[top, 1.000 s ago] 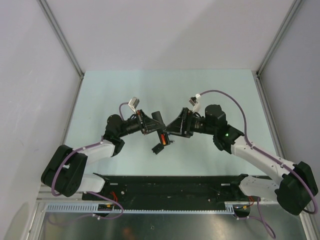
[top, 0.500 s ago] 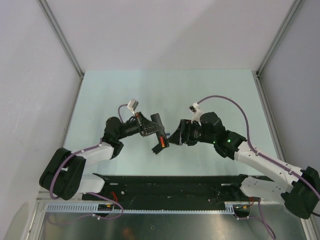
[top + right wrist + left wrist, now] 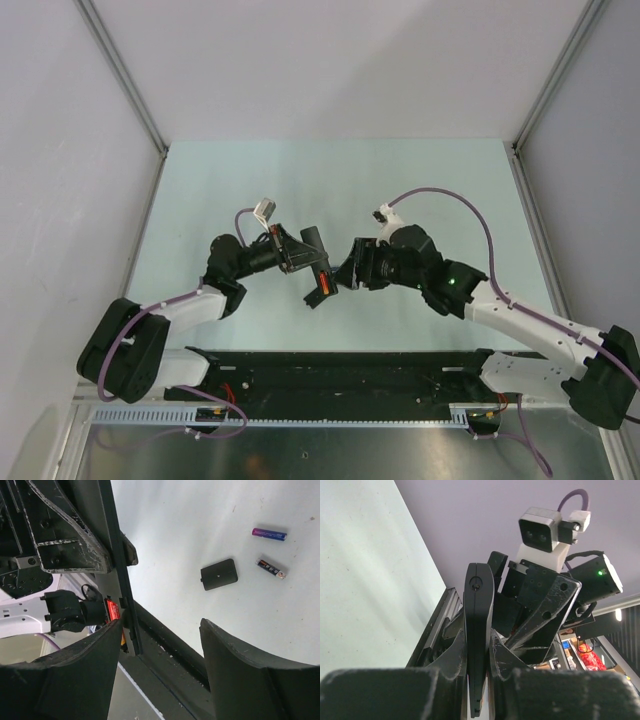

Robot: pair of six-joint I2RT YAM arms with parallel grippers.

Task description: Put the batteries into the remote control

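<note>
My left gripper (image 3: 479,642) is shut on the remote control (image 3: 478,625), a slim black bar held edge-up above the table (image 3: 200,200). The top view shows the remote control (image 3: 312,240) between both arms, with a red battery (image 3: 323,280) seated in its open lower end. My right gripper (image 3: 161,630) is open; the remote control (image 3: 119,565) and red battery (image 3: 112,609) lie just beside its left finger (image 3: 75,680). On the table beyond lie the black cover piece (image 3: 219,574), a blue-purple battery (image 3: 269,534) and a dark battery (image 3: 270,568).
Grey walls with metal corner posts (image 3: 125,75) enclose the pale table. The black base rail (image 3: 340,375) runs along the near edge. The right arm (image 3: 500,305) reaches in from the lower right.
The right wrist has swung nearer to the front edge and turned, its jaws narrowing a little beside the remote control. The left gripper keeps its hold, almost unmoved.
</note>
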